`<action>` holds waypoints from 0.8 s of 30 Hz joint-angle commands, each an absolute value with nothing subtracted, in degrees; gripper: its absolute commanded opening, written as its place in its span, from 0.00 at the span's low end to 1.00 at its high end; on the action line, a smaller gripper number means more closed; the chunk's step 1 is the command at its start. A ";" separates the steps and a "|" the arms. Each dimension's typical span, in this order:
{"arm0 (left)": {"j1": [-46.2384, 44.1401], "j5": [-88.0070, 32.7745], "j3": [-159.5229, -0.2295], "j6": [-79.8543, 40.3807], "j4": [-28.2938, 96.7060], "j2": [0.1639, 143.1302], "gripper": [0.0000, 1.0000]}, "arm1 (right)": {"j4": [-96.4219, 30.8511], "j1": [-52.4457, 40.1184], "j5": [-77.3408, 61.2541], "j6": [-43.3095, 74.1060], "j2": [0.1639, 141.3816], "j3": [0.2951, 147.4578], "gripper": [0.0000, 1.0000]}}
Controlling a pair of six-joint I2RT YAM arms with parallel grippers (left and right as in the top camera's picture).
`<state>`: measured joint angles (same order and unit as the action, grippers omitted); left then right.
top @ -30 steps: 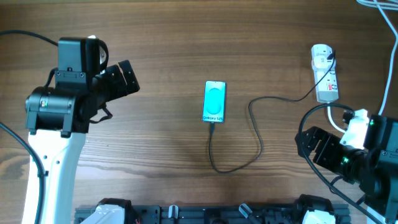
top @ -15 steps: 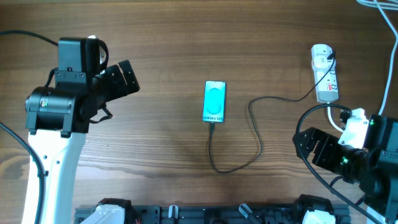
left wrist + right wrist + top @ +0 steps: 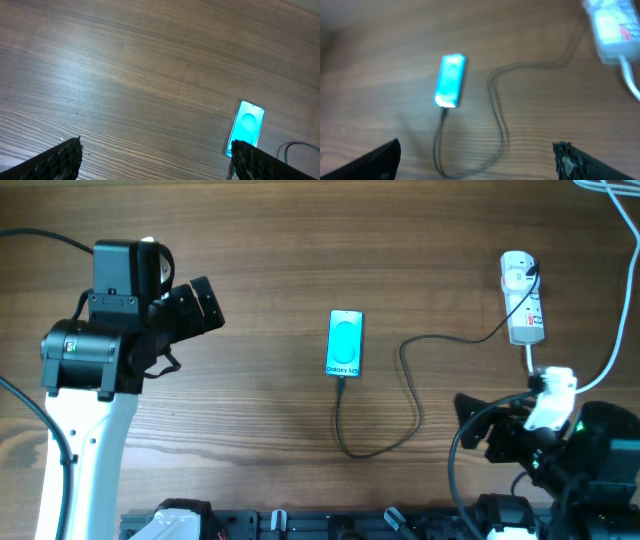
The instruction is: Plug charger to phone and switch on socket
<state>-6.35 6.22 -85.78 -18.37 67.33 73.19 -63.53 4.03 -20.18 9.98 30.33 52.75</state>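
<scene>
Two grippers stood empty, and we took each in turn. On our left, the left gripper [image 3: 156,150] had its jaws spread wide with nothing between them, hanging over bare wood at the left side of the table [image 3: 250,240], well apart from everything of the task. Opposite it, the right gripper [image 3: 477,150] was likewise spread wide and held nothing; it hung well up at the table's right edge, and its wrist view was blurred.

Outward from there, we found the phone [image 3: 345,343] lying flat near the middle of the table, its cyan screen lit and its white strip toward the robot. We saw the charger [image 3: 415,395] meeting the phone at that near end, its tip touching the edge. From there the thin black cable dropped toward the robot, curved round to the right, climbed in a loop and ran on to the socket [image 3: 522,298]. That white strip lay at the far right, with a black plug [image 3: 531,275] seated in it. We could not tell how its switch stood. A white cord [image 3: 528,355] ran from the socket's near end toward the right arm.
</scene>
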 commanded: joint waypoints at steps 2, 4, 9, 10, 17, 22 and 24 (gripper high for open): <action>-6.15 7.14 -85.82 -18.48 67.35 73.21 1.00 | -51.13 -2.92 -21.96 9.08 27.40 45.84 1.00; -6.15 7.14 -85.82 -18.48 67.35 73.21 1.00 | -44.91 -3.53 -21.93 9.08 25.85 41.30 1.00; -6.15 7.16 -85.82 -18.48 67.35 73.21 1.00 | -29.76 -3.53 -21.93 8.99 17.28 28.51 1.00; -6.15 7.14 -85.82 -18.48 67.35 73.21 1.00 | -27.18 -3.53 -21.96 9.02 15.62 26.35 1.00; -6.15 7.16 -85.82 -18.48 67.35 73.21 1.00 | -11.35 -3.53 -21.91 9.02 6.13 13.52 1.00; -6.15 7.14 -85.82 -18.48 67.35 73.21 1.00 | -3.51 -3.97 -21.85 8.95 0.93 6.70 1.00; -6.15 7.16 -85.82 -18.48 67.35 73.21 1.00 | -3.42 -3.97 -19.64 8.97 0.19 5.87 1.00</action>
